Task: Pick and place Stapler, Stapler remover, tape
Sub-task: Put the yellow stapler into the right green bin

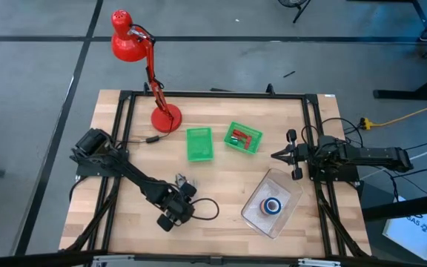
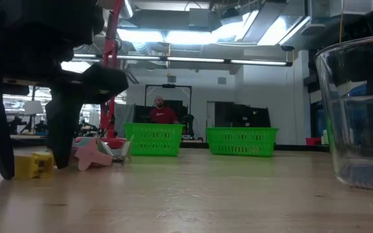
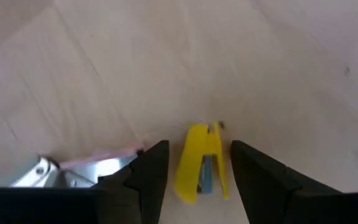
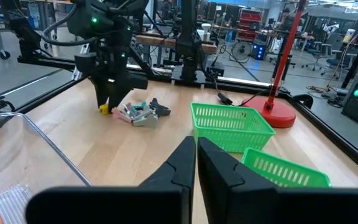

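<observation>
My left gripper points down over the near middle of the table, open. Its fingers stand on either side of the small yellow stapler, which lies flat on the wood, with a gap showing on both sides. The pink and silver stapler remover lies on the table just beside one finger. Tape rolls, blue and red showing, lie inside the clear container. My right gripper is shut and waits at the table's right edge, pointing left.
Two green baskets stand at the far middle; the right one holds small red and grey pieces. A red desk lamp stands far left of them, its cord trailing. A black cable loops by the left gripper. A person sits beyond the table.
</observation>
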